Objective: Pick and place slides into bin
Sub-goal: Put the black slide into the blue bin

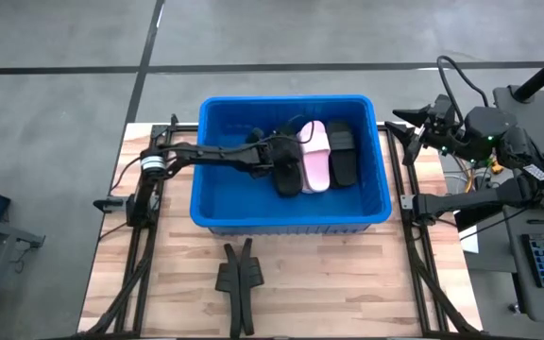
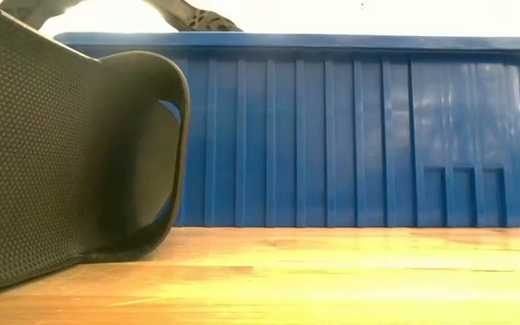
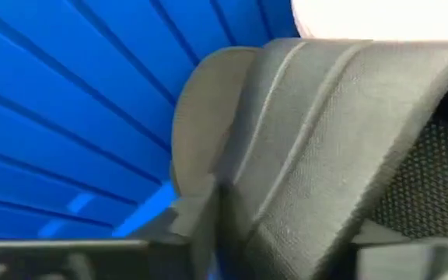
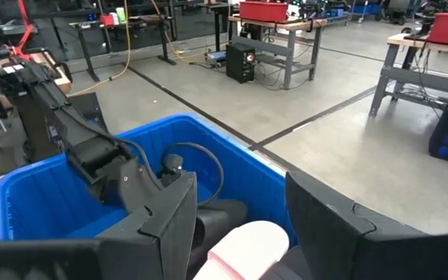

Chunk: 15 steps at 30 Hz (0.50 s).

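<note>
The blue bin point(image 1: 217, 151) stands mid-table and fills the low view point(image 2: 350, 135). In it lie a pink slide point(image 1: 315, 157), a black slide point(image 1: 342, 151) on its right, and another black slide point(image 1: 287, 178) on its left. My left gripper point(image 1: 274, 151) reaches into the bin from the left and is opening, letting go of that left black slide point(image 3: 317, 148). My right gripper point(image 1: 408, 127) waits open and empty beside the bin's right wall; its wrist view point(image 4: 239, 194) looks over the rim at the pink slide point(image 4: 243, 249). My left gripper has the black slide's broad ribbed strap point(image 3: 286, 155) between its two fingers point(image 3: 185, 233). It comes from the table's left, slanting down into the bin. The slide lies next to the pink slide; I cannot tell whether it rests on the bin's floor or hangs clear.
A pair of black slides stands on edge on the wooden table point(image 1: 348, 283) near its front edge. A black textured object point(image 2: 61, 153) stands close to the low camera. Black frame rails run along both table sides.
</note>
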{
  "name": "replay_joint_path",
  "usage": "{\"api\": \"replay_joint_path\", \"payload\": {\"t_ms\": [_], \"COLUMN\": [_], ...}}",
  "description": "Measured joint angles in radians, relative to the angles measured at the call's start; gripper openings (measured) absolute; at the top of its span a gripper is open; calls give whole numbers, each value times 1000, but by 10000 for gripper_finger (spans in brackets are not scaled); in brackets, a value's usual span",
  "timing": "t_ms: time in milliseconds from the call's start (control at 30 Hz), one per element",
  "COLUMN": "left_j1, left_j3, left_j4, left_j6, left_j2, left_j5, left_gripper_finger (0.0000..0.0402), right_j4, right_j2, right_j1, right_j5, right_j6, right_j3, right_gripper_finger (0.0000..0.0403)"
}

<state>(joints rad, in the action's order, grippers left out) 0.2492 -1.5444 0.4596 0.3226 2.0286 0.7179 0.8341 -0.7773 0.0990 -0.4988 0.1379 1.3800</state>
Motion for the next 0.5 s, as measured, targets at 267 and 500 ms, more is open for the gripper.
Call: {"api": "replay_joint_path", "payload": {"t_ms": [267,500], "left_j1": [12,13], "left_j3": [-32,-66], "left_j4": [21,52], "left_j6": [-91,-128], "left_j2": [-20,-20], "left_j5": [-220,-323], "left_gripper_finger": [291,370], "right_j4": [0,0], "right_j2": [0,0], "right_j1": [0,0], "right_j5": [0,0], "right_j6": [-26,-35], "right_j3": [0,0], "right_gripper_finger": [187,187]}}
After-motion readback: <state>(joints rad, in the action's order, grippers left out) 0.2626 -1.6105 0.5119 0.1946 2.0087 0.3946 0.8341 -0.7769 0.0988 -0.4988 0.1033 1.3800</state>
